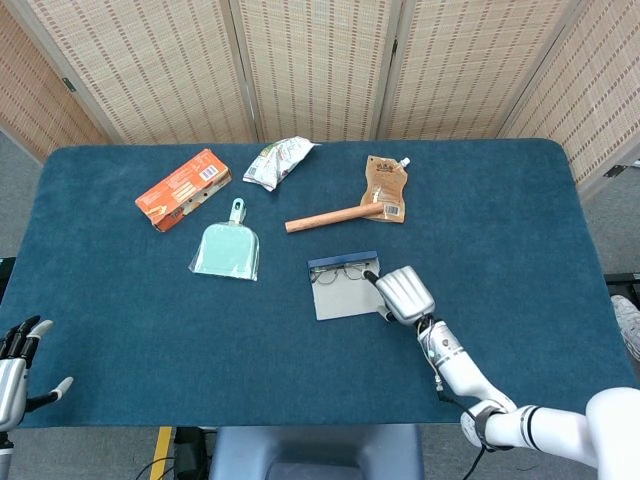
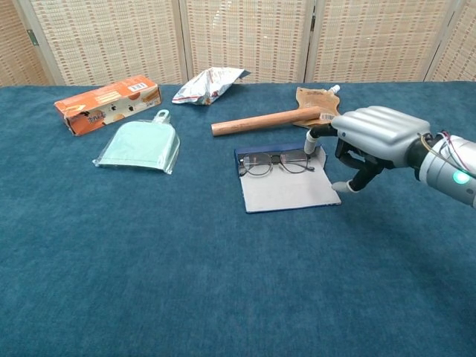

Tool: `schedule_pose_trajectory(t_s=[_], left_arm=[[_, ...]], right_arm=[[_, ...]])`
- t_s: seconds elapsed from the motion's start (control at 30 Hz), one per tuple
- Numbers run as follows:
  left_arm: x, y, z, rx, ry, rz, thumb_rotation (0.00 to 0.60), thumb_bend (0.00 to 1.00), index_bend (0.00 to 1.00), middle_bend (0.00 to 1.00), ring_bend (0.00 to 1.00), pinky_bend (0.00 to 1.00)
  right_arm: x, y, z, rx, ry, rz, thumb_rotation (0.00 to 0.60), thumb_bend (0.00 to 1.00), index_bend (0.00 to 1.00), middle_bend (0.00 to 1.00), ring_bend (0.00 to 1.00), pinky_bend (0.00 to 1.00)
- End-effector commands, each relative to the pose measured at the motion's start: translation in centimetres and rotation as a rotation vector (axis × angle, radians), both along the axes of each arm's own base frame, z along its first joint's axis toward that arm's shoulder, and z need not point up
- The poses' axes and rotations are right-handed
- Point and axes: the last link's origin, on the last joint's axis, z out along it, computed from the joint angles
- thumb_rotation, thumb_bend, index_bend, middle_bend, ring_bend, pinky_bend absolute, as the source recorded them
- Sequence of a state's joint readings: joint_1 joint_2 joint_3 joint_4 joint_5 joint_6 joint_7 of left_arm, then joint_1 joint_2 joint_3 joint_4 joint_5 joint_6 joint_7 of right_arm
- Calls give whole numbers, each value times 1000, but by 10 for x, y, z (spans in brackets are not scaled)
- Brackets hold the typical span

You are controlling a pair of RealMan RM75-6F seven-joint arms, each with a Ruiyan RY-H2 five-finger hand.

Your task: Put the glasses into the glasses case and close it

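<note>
Glasses (image 2: 277,163) lie across the top of the open case (image 2: 286,189), mid-frame. The right hand (image 2: 370,137), fingers curled and empty, hovers at the case's right edge.

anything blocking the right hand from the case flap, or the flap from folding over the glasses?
Nothing visible. The right hand sits at the right edge of the open glasses case, with the glasses lying along the far edge. The wooden rod lies behind the case, apart from it.
</note>
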State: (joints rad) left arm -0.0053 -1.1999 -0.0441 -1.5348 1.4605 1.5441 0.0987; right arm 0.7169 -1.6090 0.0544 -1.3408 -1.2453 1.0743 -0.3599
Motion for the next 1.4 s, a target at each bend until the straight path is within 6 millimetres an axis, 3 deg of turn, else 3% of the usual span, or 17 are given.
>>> schedule_pose_trajectory(t_s=[0.03, 0.43, 1.07, 1.4], left_arm=[[0, 0, 0, -1, -1, -2, 600, 187, 193, 137, 147, 238], [-1, -1, -1, -1, -2, 3, 600, 187, 193, 137, 147, 238], [-2, -2, 0, 0, 4, 9, 600, 187, 193, 137, 147, 238], [-3, -2, 1, 1, 4, 10, 600, 187, 193, 137, 147, 238]], right_arm=[[-6, 2, -4, 8, 2, -11, 600, 248, 298, 889, 972, 916], [-12, 1, -21, 36, 27, -25, 600, 225, 298, 890, 973, 916], [-12, -5, -33, 42, 51, -22, 600, 225, 299, 890, 977, 916], [-4, -8, -31, 31, 35, 0, 600, 348, 315, 893, 979, 916]])
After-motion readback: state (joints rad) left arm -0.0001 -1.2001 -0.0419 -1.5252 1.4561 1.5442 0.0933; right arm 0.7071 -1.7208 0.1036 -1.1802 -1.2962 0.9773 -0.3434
